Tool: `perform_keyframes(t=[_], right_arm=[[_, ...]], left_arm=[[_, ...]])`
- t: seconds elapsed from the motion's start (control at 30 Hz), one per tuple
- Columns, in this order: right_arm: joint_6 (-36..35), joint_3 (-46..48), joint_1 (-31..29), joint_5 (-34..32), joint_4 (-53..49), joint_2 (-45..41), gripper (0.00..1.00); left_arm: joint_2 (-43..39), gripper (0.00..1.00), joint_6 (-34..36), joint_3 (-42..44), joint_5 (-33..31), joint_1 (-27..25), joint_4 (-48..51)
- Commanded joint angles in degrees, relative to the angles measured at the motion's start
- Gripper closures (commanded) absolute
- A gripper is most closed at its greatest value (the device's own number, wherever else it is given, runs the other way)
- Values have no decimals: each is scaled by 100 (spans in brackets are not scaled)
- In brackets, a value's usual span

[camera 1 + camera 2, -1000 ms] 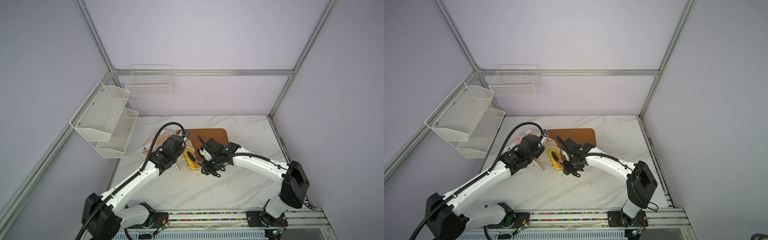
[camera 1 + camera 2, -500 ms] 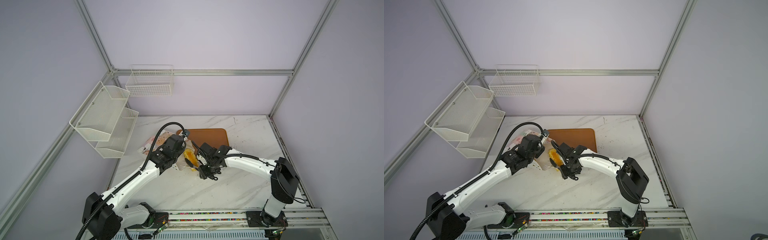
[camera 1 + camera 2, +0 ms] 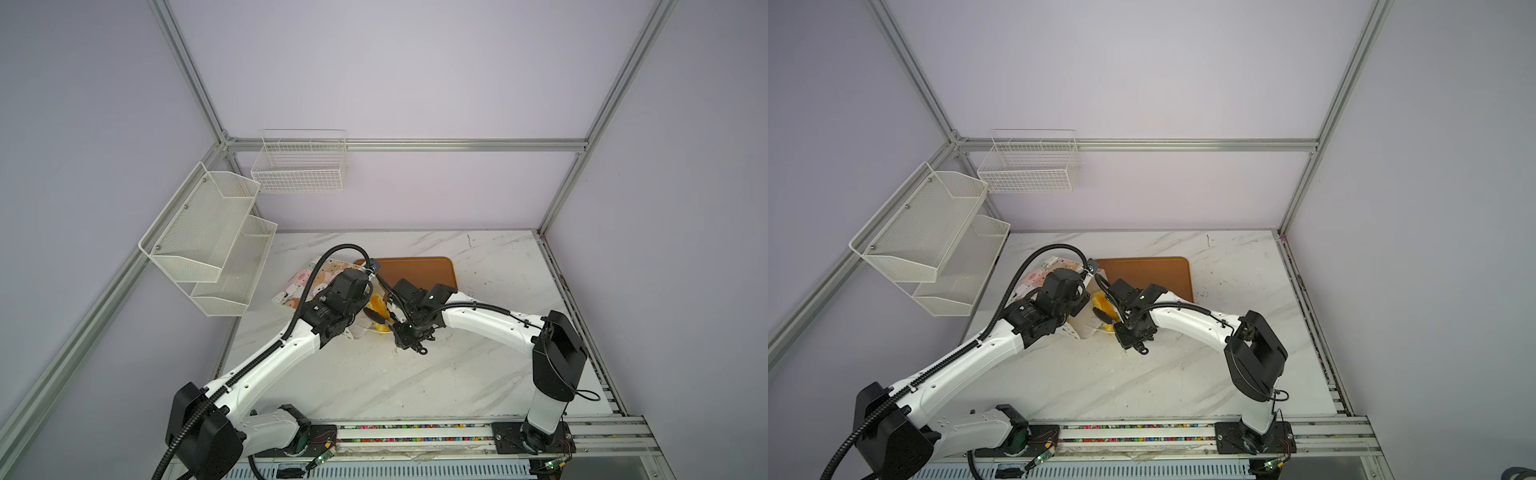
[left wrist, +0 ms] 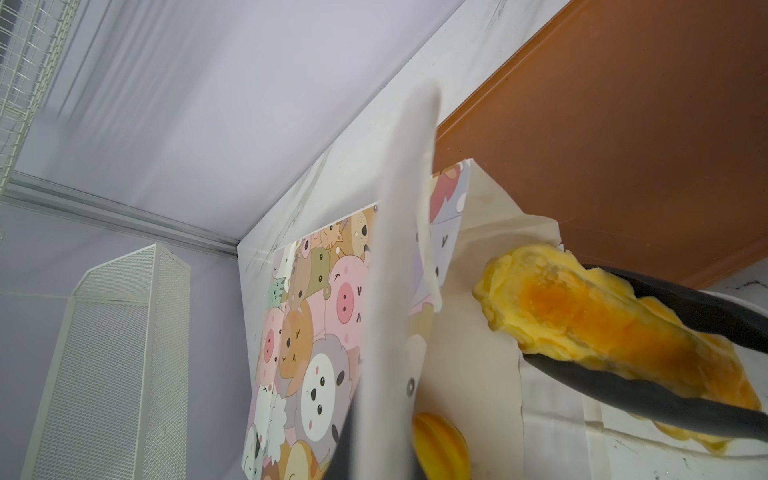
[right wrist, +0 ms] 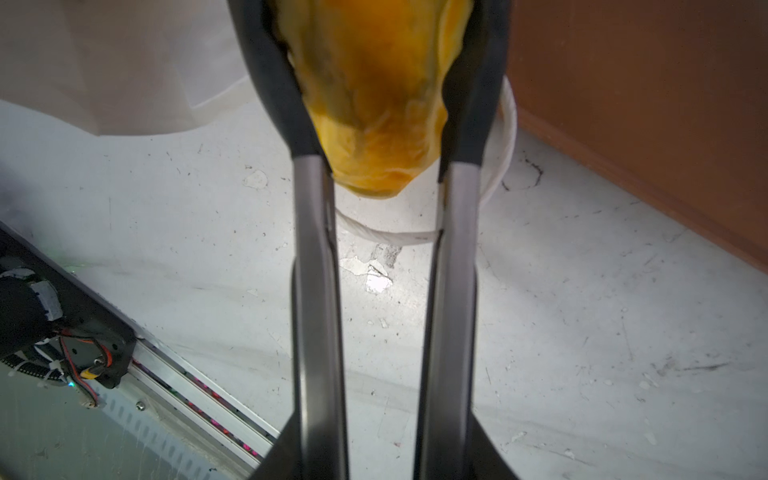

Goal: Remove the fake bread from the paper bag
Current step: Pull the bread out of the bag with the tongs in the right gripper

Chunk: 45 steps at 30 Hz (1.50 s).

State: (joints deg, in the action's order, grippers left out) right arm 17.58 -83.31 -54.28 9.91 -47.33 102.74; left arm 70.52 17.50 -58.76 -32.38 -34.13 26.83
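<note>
Step in hand: lifting 1 piece of the fake bread [image 3: 377,302] out of the paper bag [image 4: 316,332], judged about halfway through this pick.

Left hand [image 3: 353,291]: closed completely, pinching a white strip of the bag, cord handle or paper edge, cannot tell which through the blur, and so holding the mouth up and open.

Right hand [image 5: 374,62]: closed narrow but not fully, both black pads [image 4: 623,386] pressed on the sides of 1 long yellow roll [image 4: 582,320].

Place of the roll: at the bag mouth, over the white inner paper, just beside the brown tray [image 3: 419,270], between the 2 hands in both top views. Deeper in the bag, at least 1 more yellow piece [image 4: 440,444]; others possibly hidden.

Next move, probably: draw the roll back, clear of the paper, then carry to the tray or the bare counter [image 3: 415,374] and open there. Needs a steady squeeze on a roll seemingly soft. Better to mind the white cord loop [image 5: 386,237] lying on the counter under the right fingers; could catch when pulling back.
</note>
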Motion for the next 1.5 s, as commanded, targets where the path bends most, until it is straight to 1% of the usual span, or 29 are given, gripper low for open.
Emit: perform_keyframes(t=[0.0,0.23,0.57,0.77,0.83,0.9,1.17,1.33,1.47], right_arm=[[-28,-67,-46,-142,228,-476,72],[56,74,-42,-295,593,-860,76],[116,277,-43,-526,965,-1171,79],[376,451,-39,-808,1456,-1407,81],[586,531,-41,-833,1684,-1457,81],[588,590,-44,-925,1919,-1490,82],[738,655,-44,-1116,2510,-1465,83],[922,755,-31,-1402,2457,-1563,83],[1017,803,226,-1554,2213,-1615,83]], left_arm=[[4,100,-226,-787,-88,29,3],[124,100,-477,-1081,-131,128,324],[207,100,-914,-1269,188,481,716],[220,100,-899,-1261,456,539,729],[193,100,-862,-1234,544,543,693],[165,100,-839,-1208,595,539,683],[170,100,-912,-1183,452,596,826],[155,100,-941,-1212,474,675,868],[123,100,-930,-1217,472,714,886]])
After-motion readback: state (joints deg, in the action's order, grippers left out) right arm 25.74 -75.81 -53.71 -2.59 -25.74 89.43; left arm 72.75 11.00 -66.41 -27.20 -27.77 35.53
